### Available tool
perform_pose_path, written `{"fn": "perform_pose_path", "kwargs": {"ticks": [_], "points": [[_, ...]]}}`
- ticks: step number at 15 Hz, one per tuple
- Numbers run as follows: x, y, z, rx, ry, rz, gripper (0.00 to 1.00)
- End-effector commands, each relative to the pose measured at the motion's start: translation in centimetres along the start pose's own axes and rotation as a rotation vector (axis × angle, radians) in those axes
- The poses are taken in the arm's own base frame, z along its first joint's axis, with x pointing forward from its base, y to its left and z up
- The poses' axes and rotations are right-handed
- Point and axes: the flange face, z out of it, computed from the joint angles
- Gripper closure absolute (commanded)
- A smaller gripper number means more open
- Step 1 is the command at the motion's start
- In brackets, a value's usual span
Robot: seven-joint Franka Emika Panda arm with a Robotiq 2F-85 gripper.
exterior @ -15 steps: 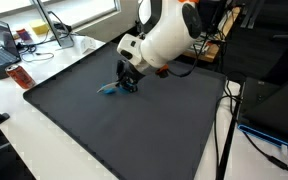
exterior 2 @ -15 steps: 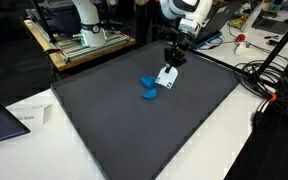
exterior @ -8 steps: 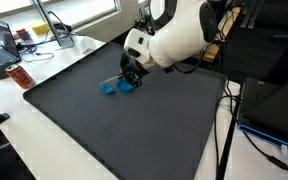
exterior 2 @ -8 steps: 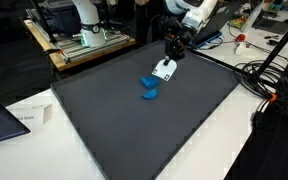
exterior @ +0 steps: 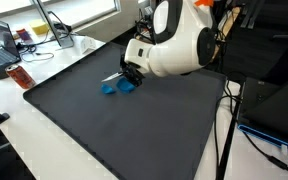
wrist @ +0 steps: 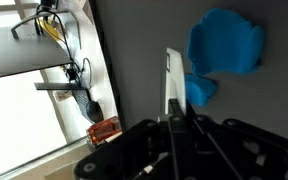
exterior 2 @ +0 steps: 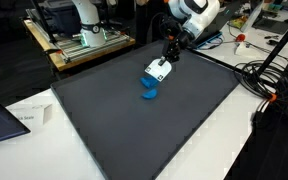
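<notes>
Both exterior cameras stood high and well back from the gripper (exterior: 130, 77), looking down across the dark mat (exterior: 114, 130) from different sides. The wrist camera sat close behind the gripper, facing along it at the mat. All three views shared the white card (wrist: 173, 85) it held and the two blue objects (wrist: 224, 45) just beyond it.
</notes>
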Motion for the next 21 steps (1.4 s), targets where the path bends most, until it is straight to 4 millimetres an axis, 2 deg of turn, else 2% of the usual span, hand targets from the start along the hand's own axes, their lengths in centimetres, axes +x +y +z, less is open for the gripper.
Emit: {"fn": "perform_pose_path", "kwargs": {"ticks": [1, 5, 8, 12, 21], "points": [[0.8, -0.9, 1.3, -0.022, -0.03, -0.061, 0.99], [1.2, -0.8, 2.0, -0.022, -0.043, -0.082, 0.99], [1.5, 0.3, 1.8, 0.02, -0.049, -0.127, 0.99], [2.5, 2.9, 1.8, 0.101, -0.054, -0.186, 0.99], [5.0, 8.6, 2.6, 0.452, -0.081, -0.32, 0.99]]}}
